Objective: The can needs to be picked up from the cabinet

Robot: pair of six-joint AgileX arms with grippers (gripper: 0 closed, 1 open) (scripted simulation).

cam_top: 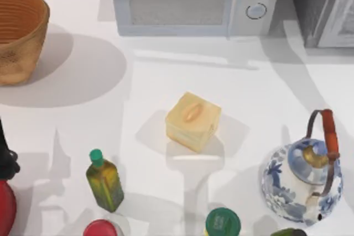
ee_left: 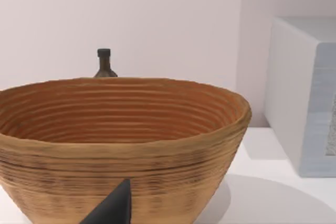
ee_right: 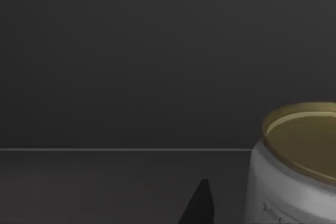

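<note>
The can [ee_right: 296, 182], whitish with a gold lid, stands upright on the dark floor inside the cabinet [ee_right: 131, 61] in the right wrist view. A dark tip of my right gripper [ee_right: 199, 205] sits low in front of it, off to one side and apart from the can. In the top view the cabinet [cam_top: 323, 4] is the dark grey speckled unit with a lighter door at the far right corner. My left arm [cam_top: 4, 156] is parked at the table's left edge, and a dark tip of my left gripper [ee_left: 113, 208] faces the wicker basket [ee_left: 121, 145].
A white microwave [cam_top: 188, 1] stands at the back centre and the wicker basket [cam_top: 16, 34] at the back left. A yellow box [cam_top: 192, 121] lies mid-table. A blue-and-white teapot [cam_top: 304, 181] sits front right. A green-capped bottle [cam_top: 104, 181] and capped containers line the front edge.
</note>
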